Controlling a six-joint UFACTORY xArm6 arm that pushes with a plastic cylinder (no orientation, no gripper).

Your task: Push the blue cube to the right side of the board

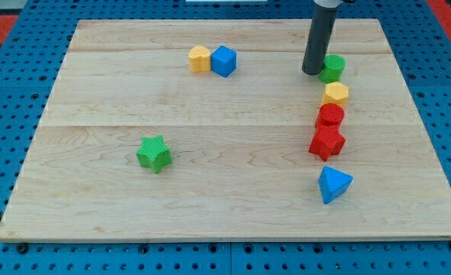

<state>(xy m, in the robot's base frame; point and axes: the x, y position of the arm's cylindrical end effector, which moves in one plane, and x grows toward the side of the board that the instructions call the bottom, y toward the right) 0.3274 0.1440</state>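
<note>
A: Only one view here. Looking first for the blue cube (223, 61)?

B: Found in the upper middle of the frame, a little left of centre, on the wooden board (210, 198). Touching, or almost touching, a yellow block (199, 59) on its left side; shape of that one looks like a heart.

A: And my tip (314, 72)?

B: In the upper right of the frame, at the end of the dark rod. Resting just beside a green cylinder (332, 68), at its left edge; touching or only very near, cannot tell. Well apart from the blue cube, to its right.

A: Any fingers, open or closed?

B: None to describe. Just a plain rod, holding nothing.

A: Other blocks?

B: Below the green cylinder, forming a column down the right part of the frame: a yellow hexagon-like block (335, 94), then a red cylinder (330, 115), then a red star-like block (327, 142), close together. Lower still, apart from them, a blue triangular block (334, 184). In the left-centre, alone, a green star (154, 153).
</note>
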